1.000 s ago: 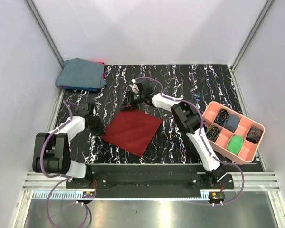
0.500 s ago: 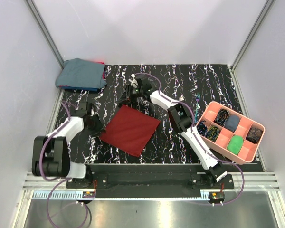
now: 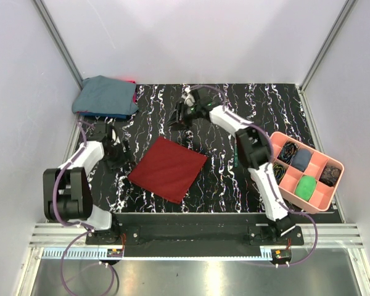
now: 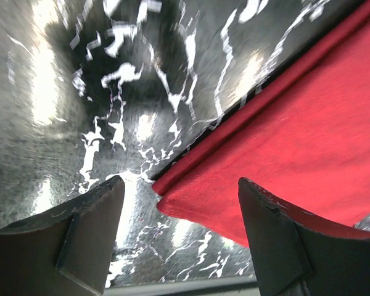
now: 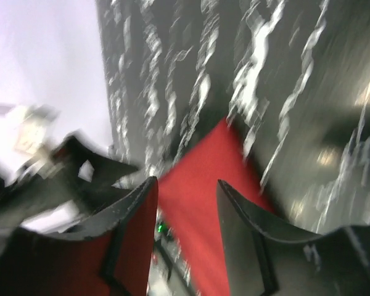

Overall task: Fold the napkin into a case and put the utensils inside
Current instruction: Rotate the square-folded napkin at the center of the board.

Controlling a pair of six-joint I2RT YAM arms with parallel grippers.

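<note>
So the left hand (image 4: 182, 185) is released, both fingers (image 4: 89, 231) spread wide with nothing pinched between them. Right under that gap sits a corner of the napkin (image 4: 283, 142), flat on the desk (image 4: 111, 92), and from there the red cloth runs off to the hand's right and away from it. I can't tell if either finger actually touches the cloth. On the top cam this hand is just off the napkin's left corner, and the cloth spreads out from it toward the middle of the desk as 1 flat square turned on its point. The right hand (image 3: 180, 117) is let go too. Its wrist cam is pretty blurry, but the 2 fingers are clearly apart with nothing gripped, and the napkin shows through the gap, below and ahead of the hand. In the top view that hand hangs past the napkin's far corner, near it but not touching, with the cloth on its near side toward the arm bases. Further out, well off to the right of that hand in the top view, there's a pink tray (image 3: 335, 188) with compartments at the desk's right edge, 1 of them holding something bright green (image 3: 306, 187). Out beyond the left hand, in the far left corner, a blue-grey cloth bundle (image 3: 105, 95) lies well apart from the napkin.
</note>
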